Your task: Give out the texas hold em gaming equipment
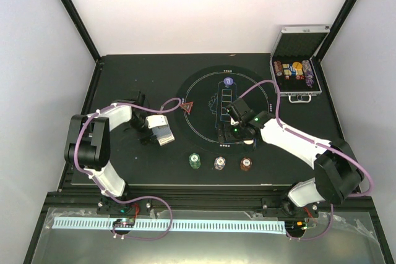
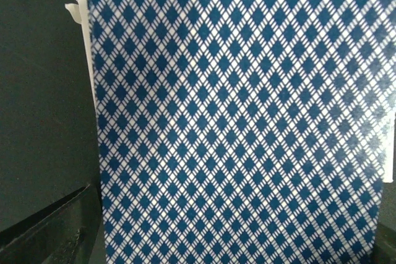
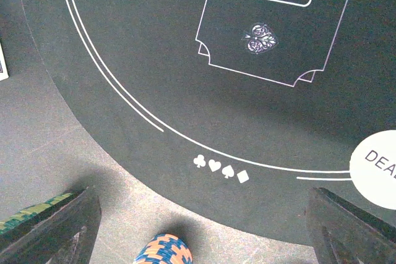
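Left gripper (image 1: 154, 129): positioned over the left part of the black mat (image 1: 124, 171), outside the printed circle (image 1: 204, 129). Playing cards (image 2: 235, 115) are seen between its fingers, but whether the jaws are pressed onto them cannot be told.
Playing cards: a blue-and-white diamond back fills nearly the whole left wrist view, with a white card edge showing behind it at the left. From above they are seen as a small bundle at the gripper's tip.
Right gripper (image 3: 198, 230): fingers spread wide, with nothing gripped. It is poised above the near rim of the printed circle, by the four suit marks (image 3: 221, 168).
White button (image 3: 377, 168): laid on the circle's near rim, to the right of the suit marks. It is lettered "DEA" and cut off by the frame edge.
Striped chip (image 3: 164, 250): orange-and-blue edge, seen at the bottom of the right wrist view between the two fingers. It is probably one of the near row, though which cannot be told.
Chip row: green chip (image 1: 195, 161), purple-white chip (image 1: 219, 163) and red-brown chip (image 1: 246, 164) are set side by side, apart from each other, near the mat's near edge.
Red triangular marker (image 1: 187, 107): placed at the circle's left rim, near the cards.
Purple chip (image 1: 228, 81): placed at the far end of the layout inside the circle.
Silver case (image 1: 297, 69): open at the far right, well apart from both grippers.
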Tool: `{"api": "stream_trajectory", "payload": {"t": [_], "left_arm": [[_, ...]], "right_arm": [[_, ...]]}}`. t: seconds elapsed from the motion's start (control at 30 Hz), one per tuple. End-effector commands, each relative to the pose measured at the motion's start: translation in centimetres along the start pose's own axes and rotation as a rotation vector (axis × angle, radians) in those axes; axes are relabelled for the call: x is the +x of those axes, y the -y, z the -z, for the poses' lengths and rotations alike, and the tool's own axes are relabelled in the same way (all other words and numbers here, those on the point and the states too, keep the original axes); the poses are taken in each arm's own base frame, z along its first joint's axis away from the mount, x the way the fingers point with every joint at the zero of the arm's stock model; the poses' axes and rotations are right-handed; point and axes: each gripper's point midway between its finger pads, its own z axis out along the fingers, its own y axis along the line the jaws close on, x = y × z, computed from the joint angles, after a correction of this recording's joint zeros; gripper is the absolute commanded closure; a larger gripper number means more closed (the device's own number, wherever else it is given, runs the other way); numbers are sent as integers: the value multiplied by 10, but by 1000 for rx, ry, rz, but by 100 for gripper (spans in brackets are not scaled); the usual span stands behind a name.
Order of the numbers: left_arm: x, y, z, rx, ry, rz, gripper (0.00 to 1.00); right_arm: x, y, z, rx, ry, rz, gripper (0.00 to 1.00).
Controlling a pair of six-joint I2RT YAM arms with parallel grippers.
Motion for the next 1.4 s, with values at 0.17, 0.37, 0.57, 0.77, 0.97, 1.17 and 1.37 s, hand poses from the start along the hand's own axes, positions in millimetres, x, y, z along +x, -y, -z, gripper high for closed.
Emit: {"api": "stream_trajectory", "payload": {"t": [0.17, 0.37, 0.57, 0.77, 0.97, 1.17, 1.37], "left_arm": [[5, 11, -10, 42, -12, -12, 10], [5, 14, -14, 53, -19, -22, 18], [5, 17, -17, 64, -35, -32, 30], [10, 21, -20, 76, -57, -38, 43], [10, 21, -18, 72, -61, -43, 74], [7, 18, -10, 50, -51, -49, 97], [-3, 18, 11, 41, -16, -57, 98]], "right_arm": [[-4, -7, 0, -25, 12, -7, 8], [-2, -7, -3, -31, 6, -9, 9], [-1, -7, -3, -35, 6, -9, 9], [-1, -9, -3, -42, 4, -7, 10], [-2, -14, -3, -68, 5, -11, 11], [-6, -21, 0, -102, 10, -15, 12], [-12, -37, 4, -179, 22, -22, 13]]}}
